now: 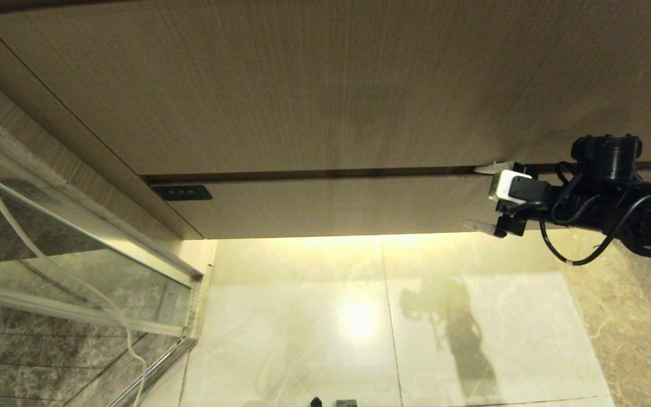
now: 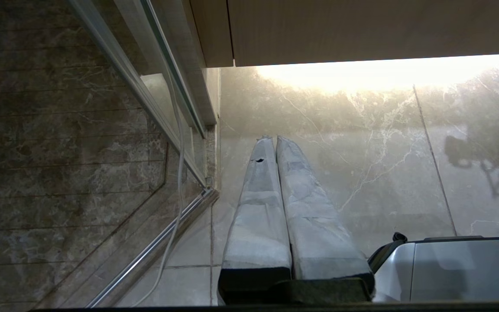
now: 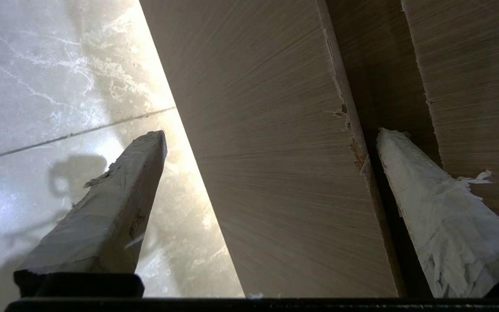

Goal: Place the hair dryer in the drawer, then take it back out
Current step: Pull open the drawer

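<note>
The drawer [image 1: 325, 206] is shut, so the task looks barely begun. At three o'clock in the head view the right gripper [image 1: 481, 198] stands wide and empty, one finger [image 3: 440, 216] at the dark gap above the low front, the other below its lower edge. The left gripper [image 2: 275, 143] hangs clenched over the floor [image 1: 472, 316]. The hair dryer is nowhere visible

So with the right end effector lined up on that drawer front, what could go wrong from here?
The right end effector stands open across the closed drawer front, one finger at the narrow gap above it. The edge is chipped there; the finger may slip or jam. The hair dryer is not in view. The left end effector hangs shut near the floor.
</note>
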Available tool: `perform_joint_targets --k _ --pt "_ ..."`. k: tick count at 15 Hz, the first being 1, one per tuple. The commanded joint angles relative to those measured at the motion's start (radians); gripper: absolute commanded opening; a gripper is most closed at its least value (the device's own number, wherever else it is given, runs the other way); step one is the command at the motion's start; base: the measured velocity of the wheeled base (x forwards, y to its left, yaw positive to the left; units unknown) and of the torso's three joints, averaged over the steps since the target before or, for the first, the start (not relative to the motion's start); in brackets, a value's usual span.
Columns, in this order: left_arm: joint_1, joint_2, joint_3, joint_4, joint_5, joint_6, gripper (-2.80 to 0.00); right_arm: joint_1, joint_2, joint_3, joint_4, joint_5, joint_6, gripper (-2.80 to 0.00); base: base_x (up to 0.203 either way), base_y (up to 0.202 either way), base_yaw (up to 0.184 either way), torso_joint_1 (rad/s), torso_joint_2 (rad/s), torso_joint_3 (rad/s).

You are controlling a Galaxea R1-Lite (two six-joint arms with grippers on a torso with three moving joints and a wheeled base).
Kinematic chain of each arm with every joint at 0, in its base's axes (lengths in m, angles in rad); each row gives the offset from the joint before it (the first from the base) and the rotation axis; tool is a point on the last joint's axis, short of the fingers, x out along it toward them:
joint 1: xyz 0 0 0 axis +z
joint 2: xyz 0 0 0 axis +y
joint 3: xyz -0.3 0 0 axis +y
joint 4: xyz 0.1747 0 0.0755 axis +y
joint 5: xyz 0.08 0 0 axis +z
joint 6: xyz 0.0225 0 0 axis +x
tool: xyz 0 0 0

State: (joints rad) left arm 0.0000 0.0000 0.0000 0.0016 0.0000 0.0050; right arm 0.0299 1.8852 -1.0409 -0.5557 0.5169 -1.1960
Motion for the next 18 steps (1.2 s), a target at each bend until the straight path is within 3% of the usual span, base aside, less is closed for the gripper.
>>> perform_joint_targets --k 1,8,18 --pt "0.0 0.0 0.0 0.0 0.0 0.0 -2.8 -0.001 0.013 -0.004 -0.016 0.005 -0.007 0.0 0.0 0.0 0.0 0.0 0.0 0.0" --pt "0.0 0.0 0.001 0.0 0.0 0.0 -2.8 -0.013 0.037 0.001 -0.005 -0.002 -0.004 0.0 0.0 0.0 0.0 0.0 0.0 0.0" --pt "0.0 0.0 0.002 0.0 0.0 0.0 -2.8 -0.074 -0.017 0.007 0.277 -0.073 -0.008 0.0 0.0 0.0 0.0 0.0 0.0 0.0"
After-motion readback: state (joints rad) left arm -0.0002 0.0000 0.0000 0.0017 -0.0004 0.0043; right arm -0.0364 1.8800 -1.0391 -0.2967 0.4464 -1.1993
